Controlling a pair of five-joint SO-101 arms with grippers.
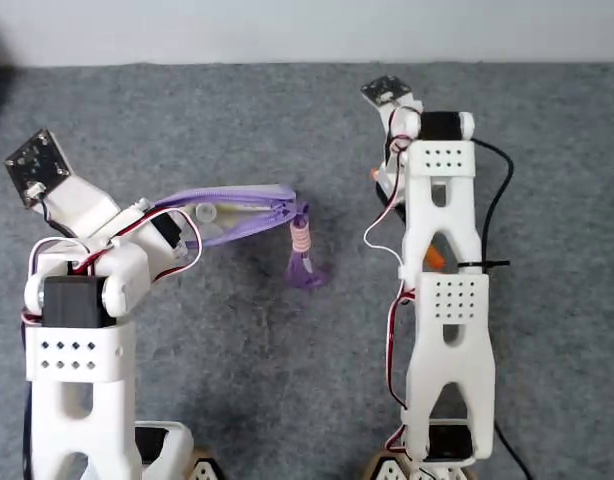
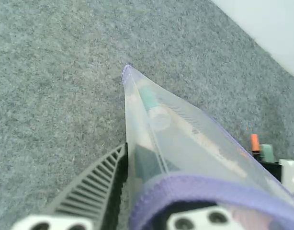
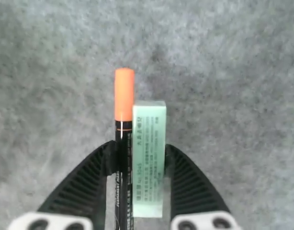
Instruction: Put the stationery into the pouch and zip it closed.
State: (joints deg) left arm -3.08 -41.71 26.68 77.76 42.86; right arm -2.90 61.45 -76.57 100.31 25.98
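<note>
A: Fingers [image 3: 185, 172] of the right gripper [image 3: 137, 155] clamp two things at once, the pen [image 3: 124, 91] and the eraser [image 3: 149, 143]. They lie side by side, touching, above the carpet [image 3: 233, 72].
B: The left gripper [image 2: 137, 187] is closed on the purple top edge of the pouch [image 2: 185, 143]. The pouch seems lifted, and some items show inside it.
A: Risk 1 is the double grip. The flat eraser is pressed against the round pen, so either may twist out in transit.
B: Risk 2 is the mouth along the zip [image 1: 237, 195], which looks narrow. The pouch hangs from one pinch, so a push from the pair could swing it or snag the zip, dropping both onto the carpet.
</note>
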